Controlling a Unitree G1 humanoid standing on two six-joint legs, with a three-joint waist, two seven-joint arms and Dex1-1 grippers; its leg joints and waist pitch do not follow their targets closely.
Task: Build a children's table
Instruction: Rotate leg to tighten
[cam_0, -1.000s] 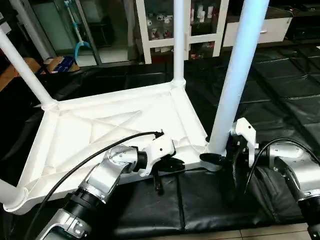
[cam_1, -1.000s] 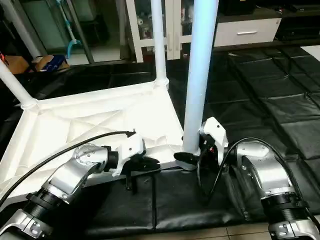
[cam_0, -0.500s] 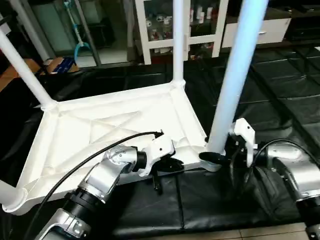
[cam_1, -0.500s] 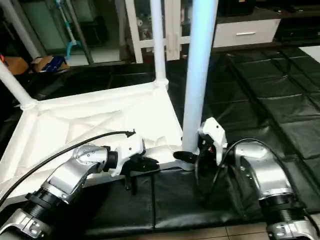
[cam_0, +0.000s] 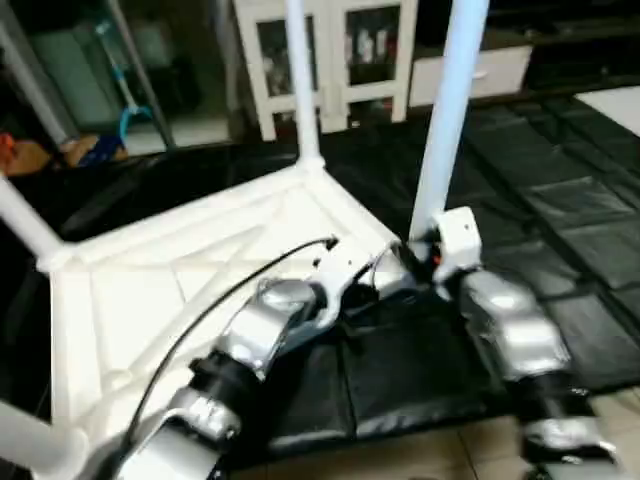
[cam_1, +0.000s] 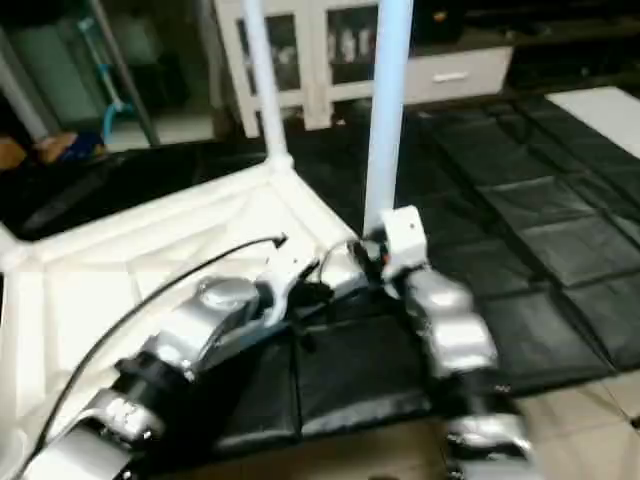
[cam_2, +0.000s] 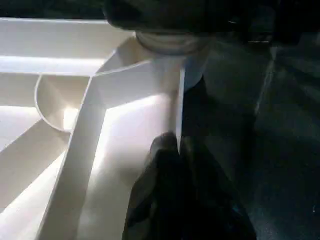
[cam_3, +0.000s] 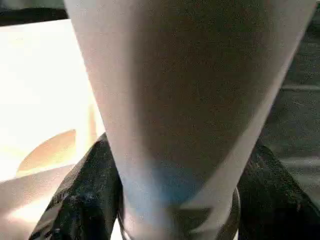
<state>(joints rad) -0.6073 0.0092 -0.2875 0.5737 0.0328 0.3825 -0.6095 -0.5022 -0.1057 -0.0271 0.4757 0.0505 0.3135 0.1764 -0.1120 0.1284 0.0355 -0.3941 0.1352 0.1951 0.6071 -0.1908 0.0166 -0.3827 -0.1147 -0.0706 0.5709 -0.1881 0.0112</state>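
The children's table lies upside down on black mats, its white ribbed tabletop (cam_0: 200, 250) facing up. White legs stand in its corner sockets: a far one (cam_0: 300, 80), one at the left (cam_0: 20, 215), and the near right leg (cam_0: 445, 120). My right gripper (cam_0: 420, 255) clasps that near right leg (cam_3: 185, 100) just above its socket, a black finger (cam_3: 85, 200) on each side. My left gripper (cam_2: 175, 145) is shut on the tabletop's thin rim (cam_2: 179, 100) right beside the same corner socket (cam_2: 170, 42).
A white glass-door cabinet (cam_0: 330, 50) and a white drawer unit (cam_0: 480, 70) stand behind the mats. A blue-handled tool (cam_0: 120, 90) leans at the back left. Pale floor (cam_1: 590, 400) shows at the near right edge of the mats.
The whole picture has swung and blurred, so the camera has moved. Both grippers have shifted a little at the near right corner, and the leg there looks more upright.
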